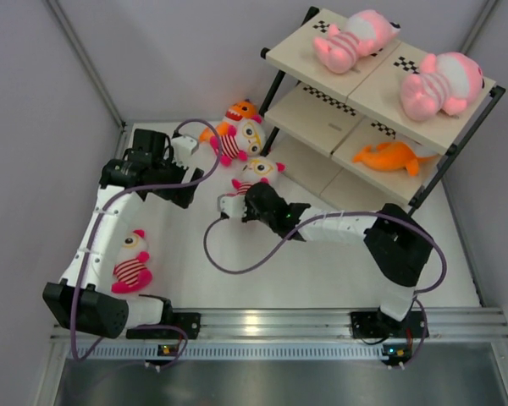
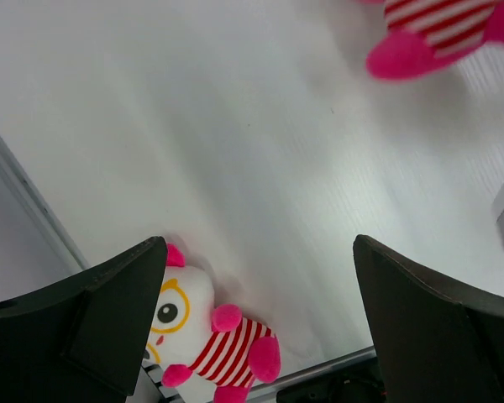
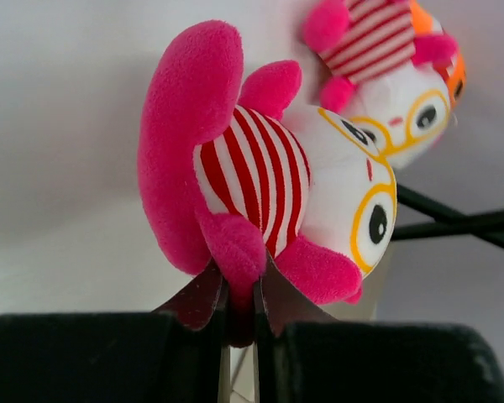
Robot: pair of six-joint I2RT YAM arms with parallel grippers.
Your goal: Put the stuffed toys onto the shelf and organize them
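Clamped in the right fingers (image 3: 210,298), a pink limb of the striped toy (image 3: 260,193), before the lowest board of the shelf (image 1: 313,118). Near it on the desk (image 1: 322,262), a second striped toy (image 1: 237,139) against an orange toy (image 1: 240,112). Spread wide on nothing, the left fingers (image 2: 109,327). Beside the left arm, a third striped toy (image 1: 133,264). Up top, two pink toys (image 1: 353,38); on the middle board, an orange plush (image 1: 394,156).

The left pincer (image 2: 259,248) gapes wide, a striped toy (image 2: 208,336) beside one finger.
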